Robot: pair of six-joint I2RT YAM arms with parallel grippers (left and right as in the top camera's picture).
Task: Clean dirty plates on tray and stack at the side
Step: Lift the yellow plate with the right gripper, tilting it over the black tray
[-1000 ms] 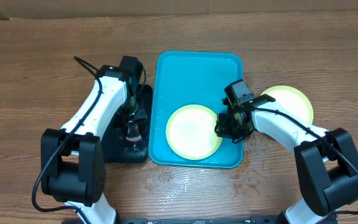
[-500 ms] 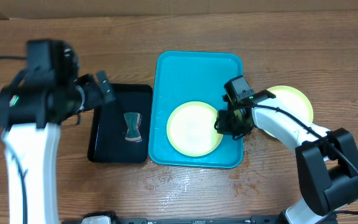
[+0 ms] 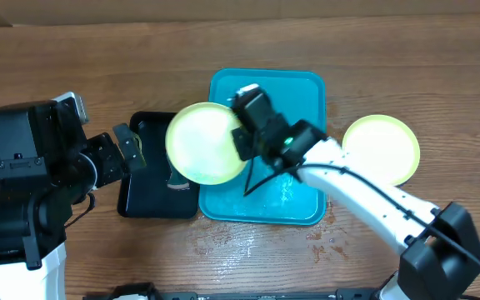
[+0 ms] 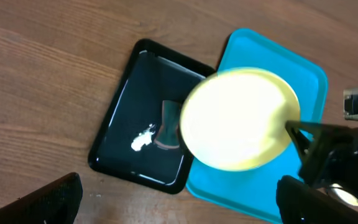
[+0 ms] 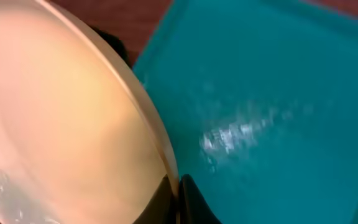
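My left gripper point(image 3: 127, 150) hangs fingers wide beside the black tub point(image 3: 152, 198). My right gripper point(image 3: 242, 140) pinches a yellow-green plate point(image 3: 202, 142) by its rim, apparently above the tub and tray point(image 3: 307, 92). A second plate point(image 3: 382, 148) lies on the tabletop point(image 3: 57, 67).

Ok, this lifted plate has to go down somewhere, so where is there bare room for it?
The tray is bare inside, only wet. The tabletop is bare along the far edge, beyond tray and black tub, and in the near strip before the tray. Crowded: another plate lies right of the tray, and the left arm hangs beside the tub.
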